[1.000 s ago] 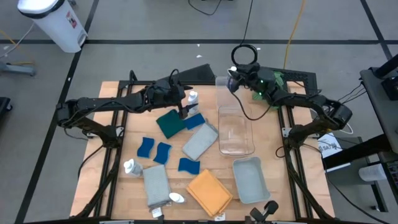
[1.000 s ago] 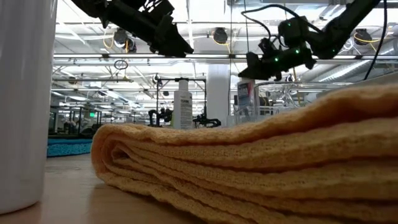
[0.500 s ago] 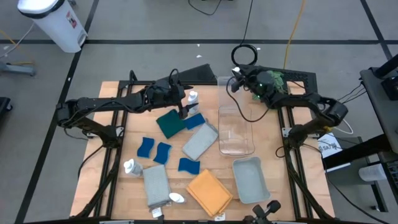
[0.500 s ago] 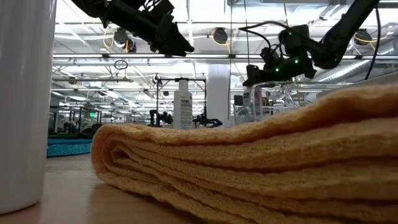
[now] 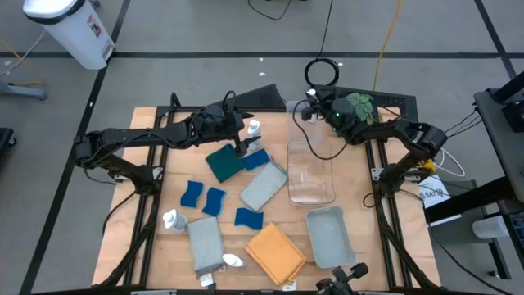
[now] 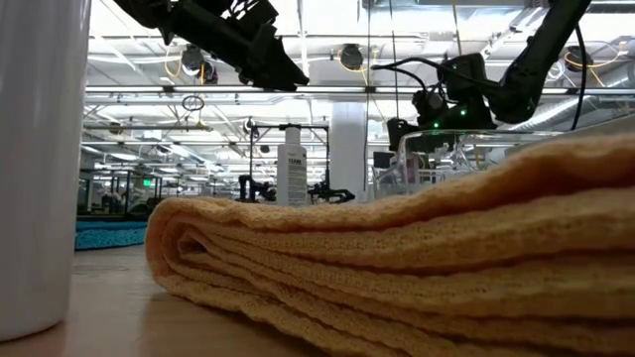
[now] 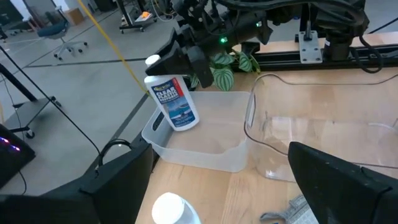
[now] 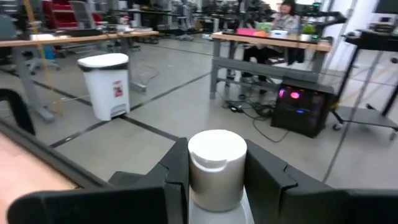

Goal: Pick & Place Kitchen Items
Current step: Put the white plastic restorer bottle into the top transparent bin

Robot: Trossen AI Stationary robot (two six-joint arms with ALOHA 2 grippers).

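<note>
Barely begun. Right tool (image 7: 186, 59) clamped on a white bottle (image 7: 176, 102) above the clear bin's (image 5: 311, 168) far end. Left tool (image 5: 240, 147) open over the teal cloth (image 5: 223, 162). Sponges, cloths, other bottles left on counter (image 5: 143, 197).

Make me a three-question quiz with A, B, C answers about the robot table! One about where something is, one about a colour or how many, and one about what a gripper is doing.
1. Where is the bottle that the right gripper holds?
A. Above the far end of the clear bin
B. On the orange cloth
C. In the grey-blue tray

2. How many blue sponges lie on the table?
A. One
B. Four
C. Seven

3. What is the left gripper doing?
A. Squeezing a sponge
B. Holding a cloth
C. Open, holding nothing

Answers: 1 A, the left wrist view shows it hanging over the bin's end. 2 B, the high view shows four. 3 C, its fingers stand wide apart and empty.
</note>
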